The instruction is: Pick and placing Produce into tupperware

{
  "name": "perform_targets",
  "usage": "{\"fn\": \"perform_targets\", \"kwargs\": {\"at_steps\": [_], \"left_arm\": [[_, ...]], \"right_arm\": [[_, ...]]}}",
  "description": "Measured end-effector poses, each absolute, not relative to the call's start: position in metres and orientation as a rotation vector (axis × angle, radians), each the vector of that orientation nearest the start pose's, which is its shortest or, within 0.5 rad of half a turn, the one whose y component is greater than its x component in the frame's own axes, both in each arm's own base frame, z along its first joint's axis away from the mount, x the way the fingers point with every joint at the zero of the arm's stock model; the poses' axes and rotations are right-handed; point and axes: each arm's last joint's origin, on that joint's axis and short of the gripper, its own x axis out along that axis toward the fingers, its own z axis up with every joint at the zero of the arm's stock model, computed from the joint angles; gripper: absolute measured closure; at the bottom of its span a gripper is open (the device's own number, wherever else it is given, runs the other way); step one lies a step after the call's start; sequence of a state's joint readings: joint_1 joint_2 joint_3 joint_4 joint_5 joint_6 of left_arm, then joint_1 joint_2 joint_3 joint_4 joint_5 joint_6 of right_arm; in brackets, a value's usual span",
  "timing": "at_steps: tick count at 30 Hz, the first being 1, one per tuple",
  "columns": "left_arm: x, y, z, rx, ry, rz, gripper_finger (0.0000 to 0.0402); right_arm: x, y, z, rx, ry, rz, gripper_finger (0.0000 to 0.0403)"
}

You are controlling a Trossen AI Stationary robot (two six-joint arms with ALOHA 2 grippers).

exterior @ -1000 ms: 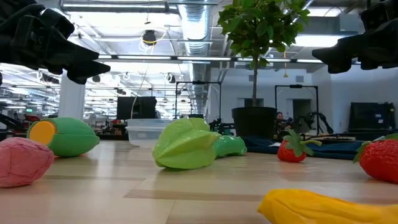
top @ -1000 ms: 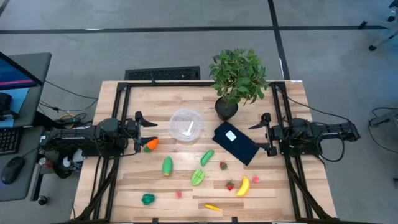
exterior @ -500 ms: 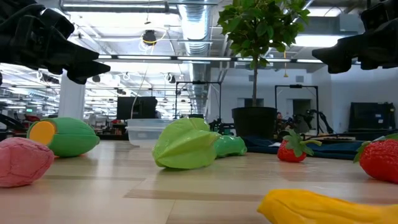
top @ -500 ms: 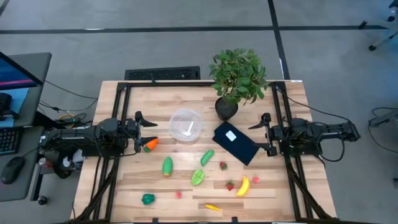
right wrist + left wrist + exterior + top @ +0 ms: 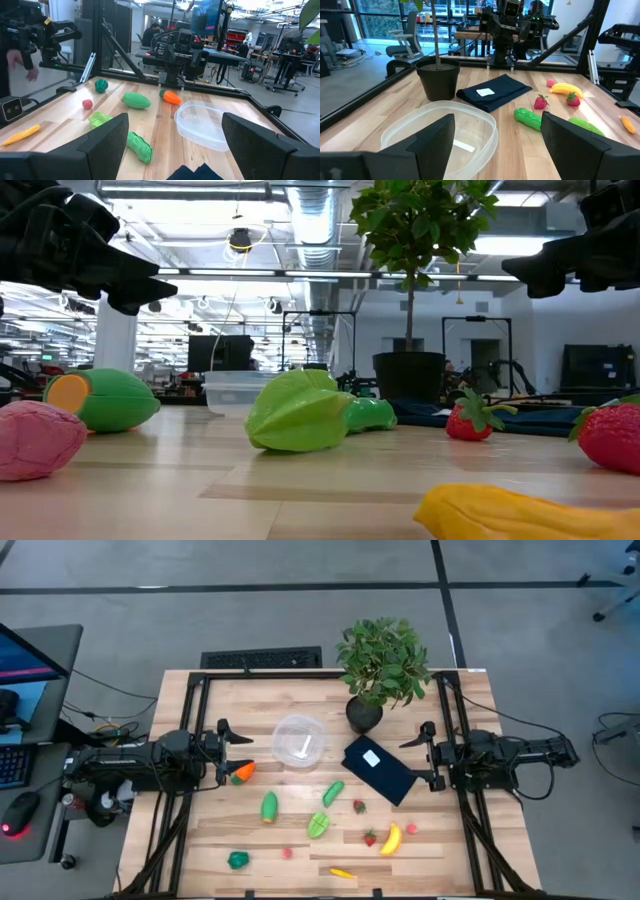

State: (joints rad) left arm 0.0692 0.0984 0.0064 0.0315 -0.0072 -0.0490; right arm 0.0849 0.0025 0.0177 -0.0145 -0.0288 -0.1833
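Observation:
The clear round tupperware (image 5: 300, 741) stands on its base at the table's middle, in front of my left gripper (image 5: 236, 752), which waits open and level at the left edge. An orange carrot (image 5: 242, 772) lies just by its fingers. My right gripper (image 5: 410, 758) waits open at the right edge. More produce lies toward the near edge: a green cucumber (image 5: 333, 793), a green oval piece (image 5: 269, 806), a light green ridged piece (image 5: 318, 826), a banana (image 5: 391, 838), strawberries (image 5: 359, 806), a dark green pepper (image 5: 237, 860). In the left wrist view the tupperware (image 5: 442, 131) shows between the fingers, untouched.
A dark blue flat rectangle with a white label (image 5: 380, 770) lies just in front of my right gripper. A leafy potted plant (image 5: 382, 665) stands at the far right. A small yellow-orange piece (image 5: 341, 873) lies at the near edge. Black frame rails run along both sides.

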Motion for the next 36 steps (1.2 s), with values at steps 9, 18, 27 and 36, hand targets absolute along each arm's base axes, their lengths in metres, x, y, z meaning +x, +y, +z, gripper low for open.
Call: {"fn": "perform_targets", "kwargs": {"at_steps": [9,18,27,36], "left_arm": [[0.1030,0.0073,0.1608,-0.051,0.059,0.078,0.0120],[0.1030,0.0074,0.1609,-0.248,0.050,0.083,0.0120],[0.1030,0.0084,0.1615,-0.574,0.020,0.125,0.0120],[0.1029,0.0090,0.1619,-0.516,0.013,0.146,0.0120]], "right_arm": [[0.0963,0.0090,0.1679,-0.183,-0.011,0.113,0.0088],[0.0963,0.0090,0.1680,-0.183,-0.011,0.113,0.0088],[0.0965,0.0069,0.1694,-0.207,-0.023,0.064,0.0088],[0.0966,0.0066,0.1681,-0.213,-0.008,0.062,0.0088]]}}
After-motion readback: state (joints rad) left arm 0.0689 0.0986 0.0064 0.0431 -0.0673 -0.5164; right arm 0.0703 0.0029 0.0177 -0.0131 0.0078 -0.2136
